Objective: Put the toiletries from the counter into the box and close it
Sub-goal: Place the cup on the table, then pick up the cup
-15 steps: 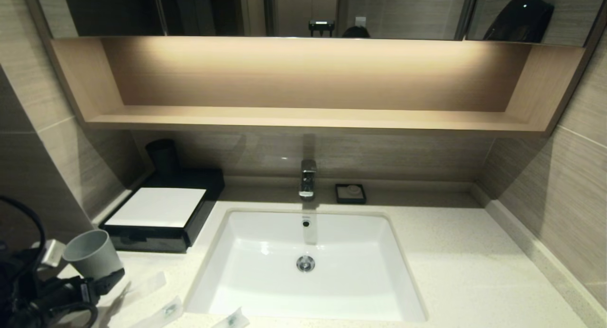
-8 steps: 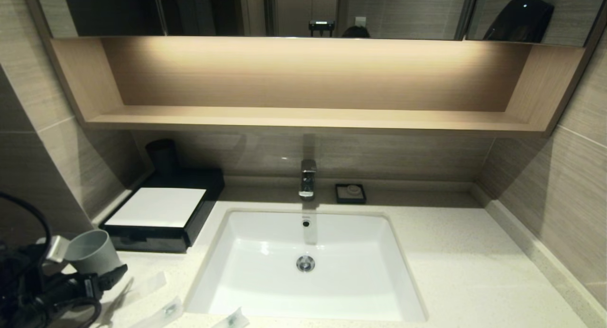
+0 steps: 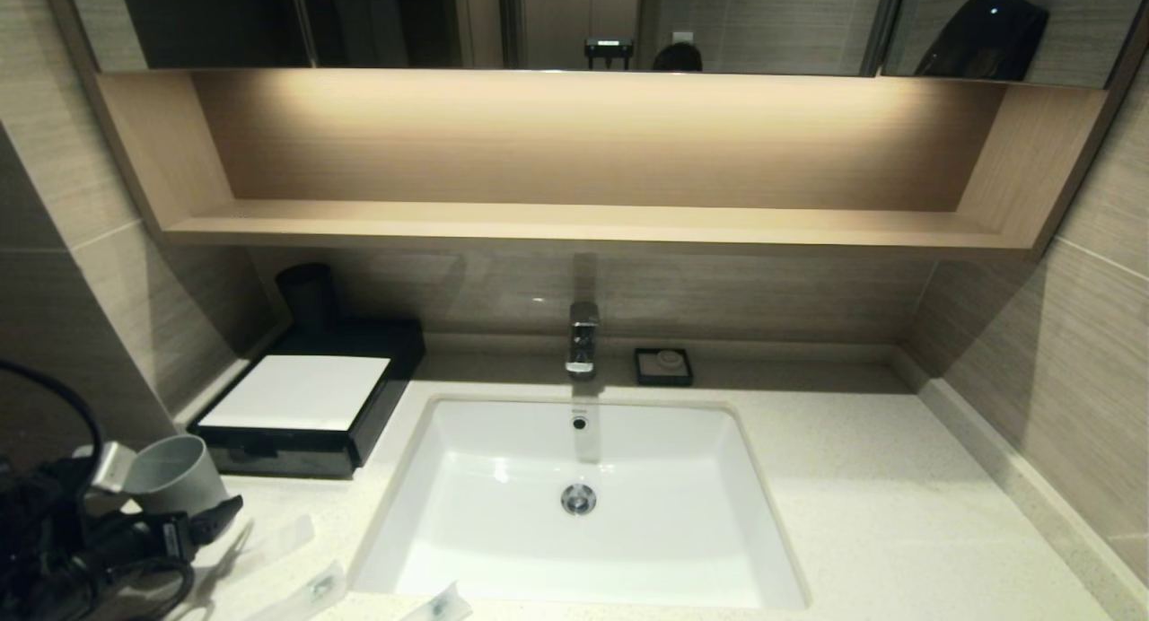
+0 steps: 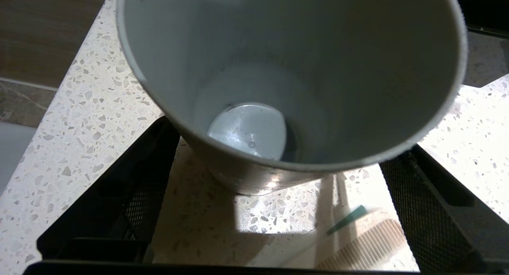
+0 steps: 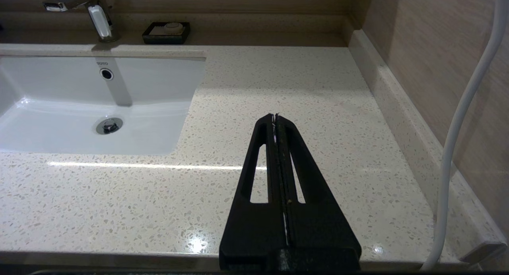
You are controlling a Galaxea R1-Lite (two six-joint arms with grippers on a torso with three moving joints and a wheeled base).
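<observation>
The black box (image 3: pixel 301 424) with a white top panel stands shut at the counter's (image 3: pixel 862 513) back left. Slim translucent toiletries packets lie along the near edge: one (image 3: pixel 283 536), another (image 3: pixel 316 589) and a third (image 3: pixel 440 605). My left gripper (image 3: pixel 166 504) is open at the near left, its fingers (image 4: pixel 123 195) either side of an upright grey cup (image 4: pixel 246 68). A packet holding a comb (image 4: pixel 370 245) lies beside the other finger (image 4: pixel 429 207). My right gripper (image 5: pixel 275 116) is shut and empty above the counter's right part, outside the head view.
The white basin (image 3: pixel 503 477) is sunk in the middle, with a chrome tap (image 3: pixel 582 338) and a small black soap dish (image 3: pixel 663 366) behind it. A black cup (image 3: pixel 308 298) stands behind the box. A wooden shelf (image 3: pixel 583 222) overhangs the back wall. A side wall closes the right.
My left gripper has crept slightly forward and to the right around the grey cup. The cup, packets and box have not moved.
</observation>
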